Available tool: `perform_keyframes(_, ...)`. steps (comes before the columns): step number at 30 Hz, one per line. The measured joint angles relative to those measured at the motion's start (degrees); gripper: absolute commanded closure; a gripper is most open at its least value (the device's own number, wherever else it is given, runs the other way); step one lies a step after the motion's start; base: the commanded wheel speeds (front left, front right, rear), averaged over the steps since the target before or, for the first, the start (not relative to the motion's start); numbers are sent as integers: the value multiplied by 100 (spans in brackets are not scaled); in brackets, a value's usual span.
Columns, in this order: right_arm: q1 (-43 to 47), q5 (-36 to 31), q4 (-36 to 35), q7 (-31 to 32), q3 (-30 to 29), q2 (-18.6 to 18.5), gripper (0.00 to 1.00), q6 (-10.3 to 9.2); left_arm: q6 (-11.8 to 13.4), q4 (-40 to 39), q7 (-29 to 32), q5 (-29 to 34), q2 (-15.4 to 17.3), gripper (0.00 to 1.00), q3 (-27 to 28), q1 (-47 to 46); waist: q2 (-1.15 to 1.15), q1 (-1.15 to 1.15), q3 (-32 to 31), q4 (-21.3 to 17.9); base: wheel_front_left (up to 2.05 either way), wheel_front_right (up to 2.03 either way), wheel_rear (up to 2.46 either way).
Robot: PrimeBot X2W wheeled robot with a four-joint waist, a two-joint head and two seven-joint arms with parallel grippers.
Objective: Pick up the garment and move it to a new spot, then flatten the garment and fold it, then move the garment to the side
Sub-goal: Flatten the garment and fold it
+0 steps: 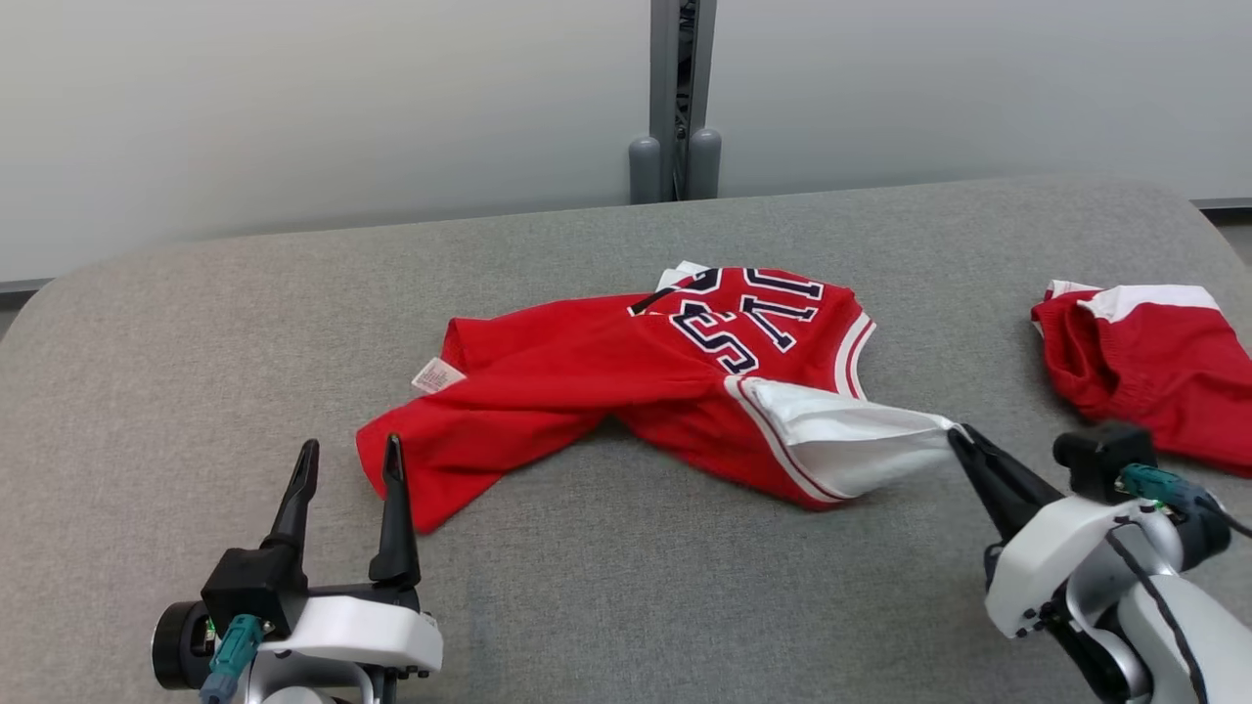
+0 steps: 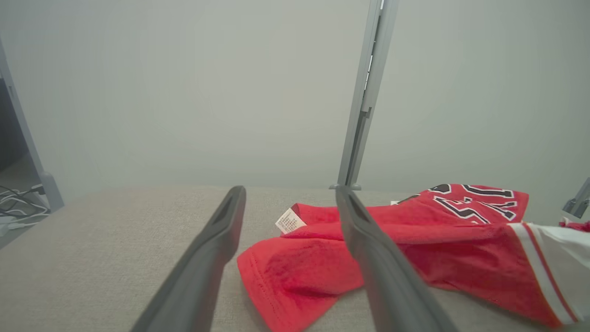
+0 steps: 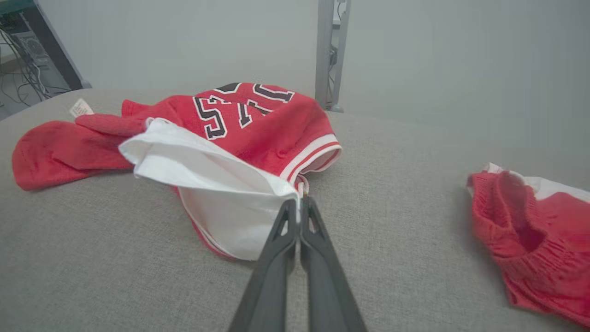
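Observation:
The garment (image 1: 606, 376) is a red jersey with dark letters and white trim, lying crumpled in the middle of the grey table. My right gripper (image 1: 954, 437) is shut on the jersey's white corner and holds it lifted off the table; the right wrist view shows the garment (image 3: 221, 184) pinched at my right gripper's tips (image 3: 298, 205). My left gripper (image 1: 350, 460) stands open just left of the jersey's near red hem, with nothing between its fingers. In the left wrist view the garment (image 2: 415, 240) lies beyond my left gripper (image 2: 288, 193), partly behind the right finger.
A second red and white piece of clothing (image 1: 1144, 367) lies near the table's right edge, also seen as shorts (image 3: 530, 240) in the right wrist view. A grey post (image 1: 677, 98) stands behind the padded table (image 1: 245, 323). Cables (image 2: 18, 207) lie on the floor at left.

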Motion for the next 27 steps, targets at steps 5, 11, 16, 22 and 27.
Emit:
perform_keyframes(5,288,-386,-304,397,-632,-201,100,0,0,15,0,14,-2,0,-20,0,0,0,-25,-94,0,0,0)
perform_keyframes(11,638,-732,-721,954,-1091,-304,100,0,1,34,0,14,-1,0,-45,-3,0,0,-31,-105,0,0,0)
perform_keyframes(16,990,-920,-911,1499,-1169,-381,100,0,-7,44,0,12,-1,0,-88,-3,0,0,-18,-69,0,0,0)
perform_keyframes(22,1467,-620,-1063,2074,-1151,-356,100,0,-20,77,0,5,-1,0,-124,-5,0,0,24,-2,0,0,0)
perform_keyframes(27,1781,-410,-1068,2527,-1167,-353,100,0,-33,130,0,7,-1,0,-114,-8,0,0,54,11,0,0,0)
